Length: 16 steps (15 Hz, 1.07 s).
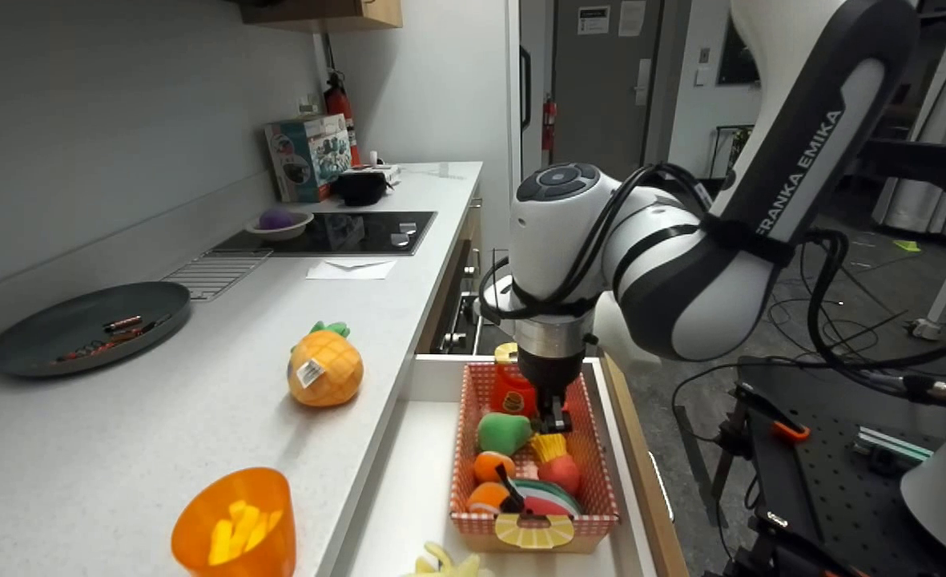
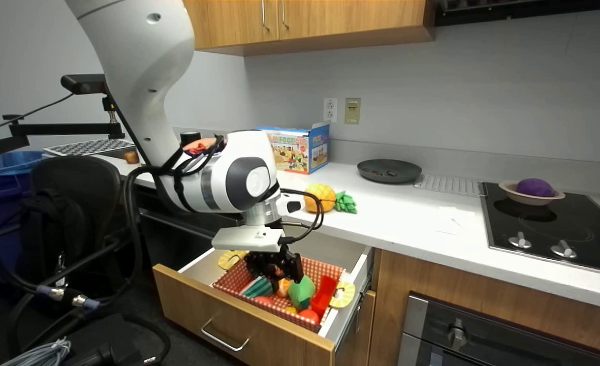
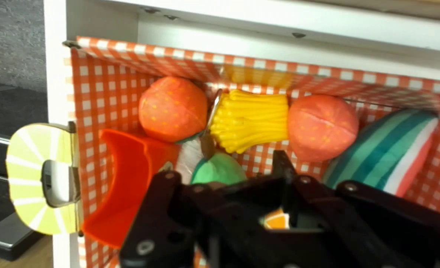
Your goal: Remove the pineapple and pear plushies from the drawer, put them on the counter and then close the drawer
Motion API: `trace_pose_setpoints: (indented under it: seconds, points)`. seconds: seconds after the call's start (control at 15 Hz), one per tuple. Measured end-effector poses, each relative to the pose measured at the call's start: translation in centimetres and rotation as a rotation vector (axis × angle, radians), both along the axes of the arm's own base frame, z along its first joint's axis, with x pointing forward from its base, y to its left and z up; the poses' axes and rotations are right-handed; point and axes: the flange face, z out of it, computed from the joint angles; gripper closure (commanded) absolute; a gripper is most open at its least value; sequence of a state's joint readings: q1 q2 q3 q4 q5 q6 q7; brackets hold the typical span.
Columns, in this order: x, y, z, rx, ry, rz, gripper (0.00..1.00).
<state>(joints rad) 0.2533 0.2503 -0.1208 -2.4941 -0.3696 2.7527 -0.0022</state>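
The pineapple plushie (image 1: 326, 370) lies on the white counter (image 1: 280, 304); it also shows on the counter in an exterior view (image 2: 321, 197). The green pear plushie (image 1: 503, 434) lies in a checkered basket (image 1: 593, 449) inside the pulled-out drawer (image 2: 239, 320). The pear also shows in an exterior view (image 2: 302, 291); in the wrist view (image 3: 220, 168) the gripper hides much of it. My gripper (image 1: 553, 423) is low over the basket, beside the pear. In the wrist view the dark fingers (image 3: 284, 173) appear to meet, with nothing visible between the tips.
The basket also holds a red container (image 3: 130, 186), yellow fries (image 3: 251, 119), red fruits, a watermelon slice (image 3: 383, 152) and orange pieces (image 1: 493, 467). An orange cup (image 1: 260, 553), a dark pan (image 1: 92, 349) and a play-food box (image 2: 300, 150) stand on the counter.
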Motion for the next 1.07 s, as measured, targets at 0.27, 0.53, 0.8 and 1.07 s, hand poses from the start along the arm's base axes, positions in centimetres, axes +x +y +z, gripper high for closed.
trace_pose_setpoints:
  seconds: [0.27,0.53,0.8,1.07]
  points:
    - [-0.4,1.8,0.3,0.015,0.004,0.031,0.38]
    - [0.3,1.6,0.0,0.045,-0.045,0.038,0.08]
    - [1.6,-0.2,-1.0,0.050,-0.098,0.057,0.00]
    - [2.6,-2.3,-2.7,0.039,-0.113,0.065,0.00]
